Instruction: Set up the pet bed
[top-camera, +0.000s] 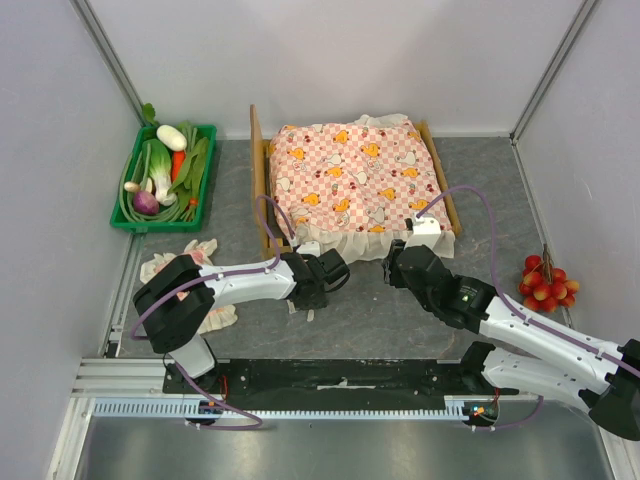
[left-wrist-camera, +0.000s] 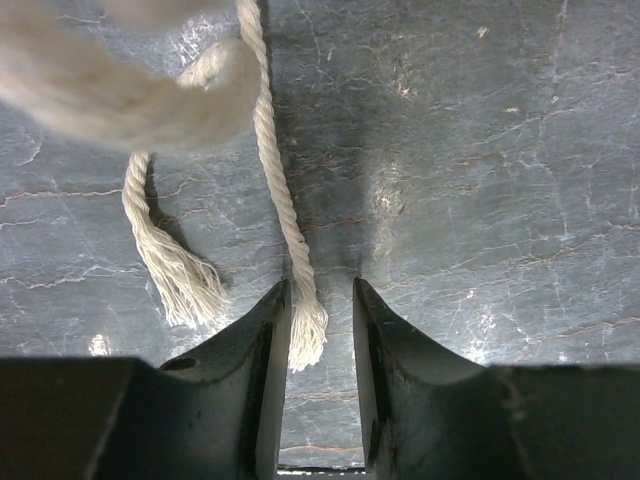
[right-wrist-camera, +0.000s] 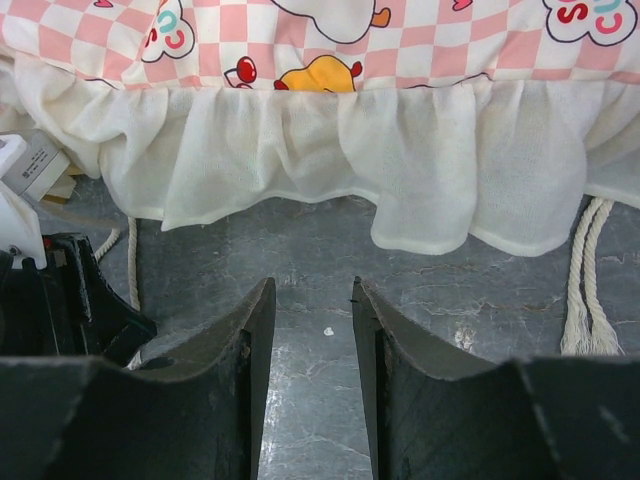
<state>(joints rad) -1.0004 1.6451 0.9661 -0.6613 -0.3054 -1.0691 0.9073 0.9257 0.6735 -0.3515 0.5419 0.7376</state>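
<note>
Both arms lay stretched low toward mid-frame. The left gripper (left-wrist-camera: 320, 295) stood parted astride a rope (left-wrist-camera: 285, 220) end, the right gripper (right-wrist-camera: 312, 290) parted and empty. The pet bed (top-camera: 256, 170) sat at upper centre.

Light-wood pet bed (top-camera: 258, 170), standing level, far centre (headboard at left)

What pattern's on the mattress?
Mattress: pink-and-white check, orange cartoon prints, cream frill. Best in the top external view.

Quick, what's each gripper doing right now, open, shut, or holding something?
Left gripper: open around a loose rope end, not clamped.
Right gripper: open, holding nothing.
</note>
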